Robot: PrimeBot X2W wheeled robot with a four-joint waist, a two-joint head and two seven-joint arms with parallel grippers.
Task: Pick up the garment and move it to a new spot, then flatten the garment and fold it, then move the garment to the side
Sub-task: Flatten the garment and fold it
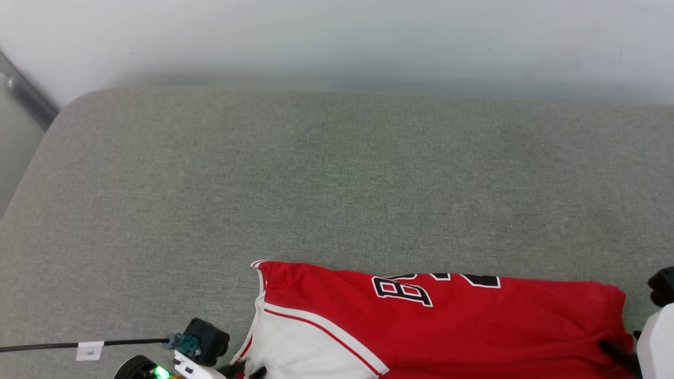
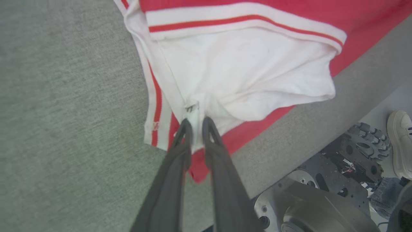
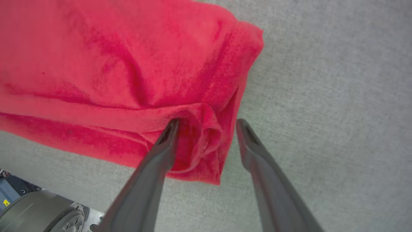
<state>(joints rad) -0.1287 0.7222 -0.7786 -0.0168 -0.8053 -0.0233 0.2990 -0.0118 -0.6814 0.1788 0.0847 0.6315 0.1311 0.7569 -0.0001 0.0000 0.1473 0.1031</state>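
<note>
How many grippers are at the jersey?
2: the left gripper is shut on the white sleeve of the jersey; the right gripper stands open around its red corner.

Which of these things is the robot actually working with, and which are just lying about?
Part of the job:
garment, red and white
left gripper, pinching the white part of it
right gripper, open around a red corner
grey cushion, which it lies on

Just lying about:
black cable
a person's white shoe
</note>
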